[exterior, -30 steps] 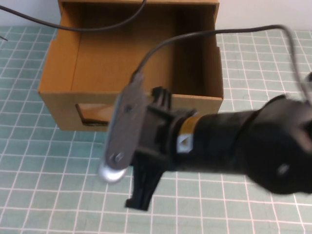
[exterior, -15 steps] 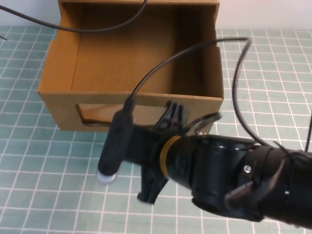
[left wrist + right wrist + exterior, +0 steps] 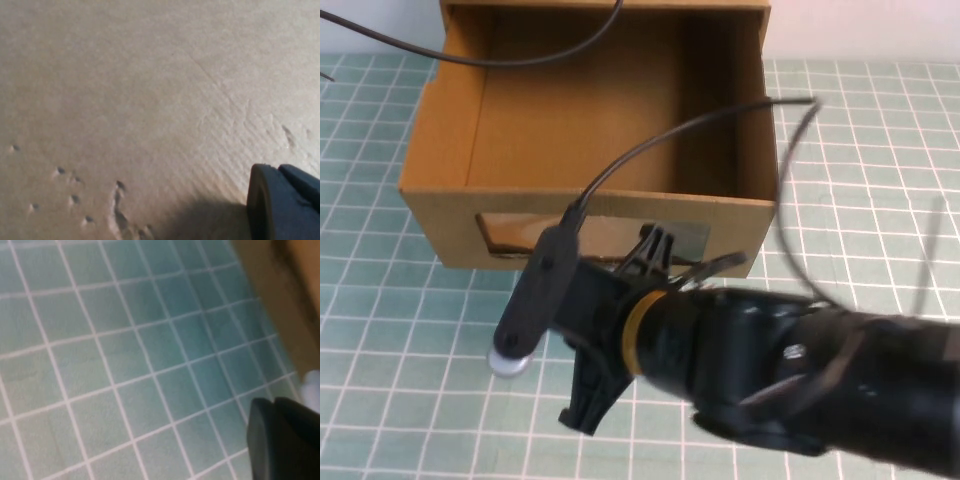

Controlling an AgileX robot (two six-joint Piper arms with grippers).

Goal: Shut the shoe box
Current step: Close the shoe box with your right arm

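Nearest the camera, the right arm reaches across the bench (image 3: pixel 410 400), its right pincer (image 3: pixel 585 410) low over the green grid just in front of the box, likely lining up to push; whether it is clenched I cannot tell. Beyond it the shoe box (image 3: pixel 440 215) stands pulled open, its window facing the arm. The left pincer (image 3: pixel 282 202) sits close against bare cardboard (grip also unreadable), perhaps bracing.
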